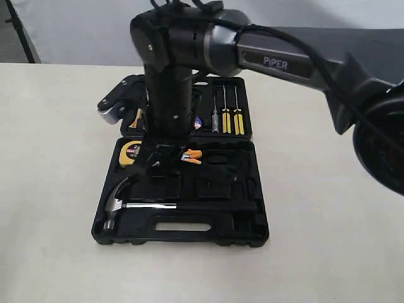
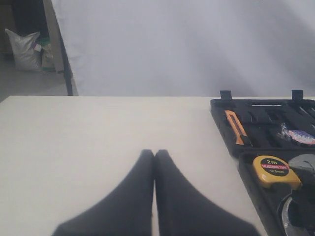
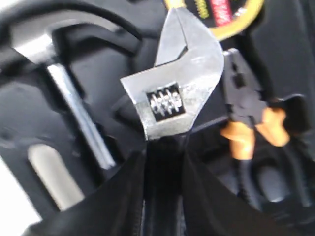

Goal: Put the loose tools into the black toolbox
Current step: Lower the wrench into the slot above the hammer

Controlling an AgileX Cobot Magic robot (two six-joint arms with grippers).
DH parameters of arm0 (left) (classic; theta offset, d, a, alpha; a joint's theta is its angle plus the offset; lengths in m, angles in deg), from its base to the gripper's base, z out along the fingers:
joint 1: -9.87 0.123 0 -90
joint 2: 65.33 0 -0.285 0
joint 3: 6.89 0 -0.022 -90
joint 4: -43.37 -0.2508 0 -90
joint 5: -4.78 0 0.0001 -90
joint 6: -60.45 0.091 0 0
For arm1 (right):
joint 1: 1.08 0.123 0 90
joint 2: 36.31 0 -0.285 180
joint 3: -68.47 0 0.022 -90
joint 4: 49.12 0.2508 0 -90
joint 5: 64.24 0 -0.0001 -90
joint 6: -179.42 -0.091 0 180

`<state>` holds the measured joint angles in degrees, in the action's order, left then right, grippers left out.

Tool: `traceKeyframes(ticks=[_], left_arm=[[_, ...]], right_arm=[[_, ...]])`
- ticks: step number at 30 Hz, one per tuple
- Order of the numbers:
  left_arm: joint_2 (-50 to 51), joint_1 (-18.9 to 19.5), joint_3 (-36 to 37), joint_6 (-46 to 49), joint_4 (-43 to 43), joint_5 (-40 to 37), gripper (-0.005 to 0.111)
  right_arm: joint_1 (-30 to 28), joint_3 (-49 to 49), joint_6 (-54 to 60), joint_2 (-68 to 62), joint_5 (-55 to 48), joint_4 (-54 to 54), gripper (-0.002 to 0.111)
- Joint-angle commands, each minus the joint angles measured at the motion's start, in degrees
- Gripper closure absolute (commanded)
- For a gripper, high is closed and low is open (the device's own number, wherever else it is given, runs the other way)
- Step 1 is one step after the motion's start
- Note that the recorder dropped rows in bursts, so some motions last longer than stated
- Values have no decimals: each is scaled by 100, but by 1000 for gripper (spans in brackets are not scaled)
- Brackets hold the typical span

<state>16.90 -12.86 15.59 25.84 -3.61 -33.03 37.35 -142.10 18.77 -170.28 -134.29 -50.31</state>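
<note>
The black toolbox (image 1: 252,233) lies open on the table, its two halves flat. The claw hammer (image 1: 148,206) rests in the near half, chrome shaft along the handle slot. My right gripper (image 3: 165,157) is shut on the black handle of the adjustable wrench (image 3: 172,83), whose silver head hangs just above the near half between the hammer shaft (image 3: 81,118) and the pliers. In the exterior view the right gripper (image 1: 156,161) points straight down over that half. The tape roll (image 2: 298,136) lies in the far half. My left gripper (image 2: 154,156) is shut and empty over bare table beside the toolbox (image 2: 221,115).
A yellow tape measure (image 1: 130,153) and orange-handled pliers (image 1: 192,154) sit in the near half. Yellow-handled screwdrivers (image 1: 230,117) and an orange knife (image 2: 236,128) lie in the far half. The right arm (image 1: 284,63) spans the box from the right. White table lies all around.
</note>
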Motion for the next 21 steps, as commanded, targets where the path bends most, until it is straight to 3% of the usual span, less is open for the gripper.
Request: traceKeyframes(ticks=[1, 6, 21], left_arm=[[-46, 19, 53, -59, 78, 97, 105], [-46, 19, 53, -59, 78, 97, 105], [-46, 19, 53, -59, 78, 97, 105]], right_arm=[[-371, -3, 1343, -39, 9, -42, 109], [-363, -3, 2229, -192, 9, 380, 109], [-350, 529, 1959, -335, 9, 206, 109]])
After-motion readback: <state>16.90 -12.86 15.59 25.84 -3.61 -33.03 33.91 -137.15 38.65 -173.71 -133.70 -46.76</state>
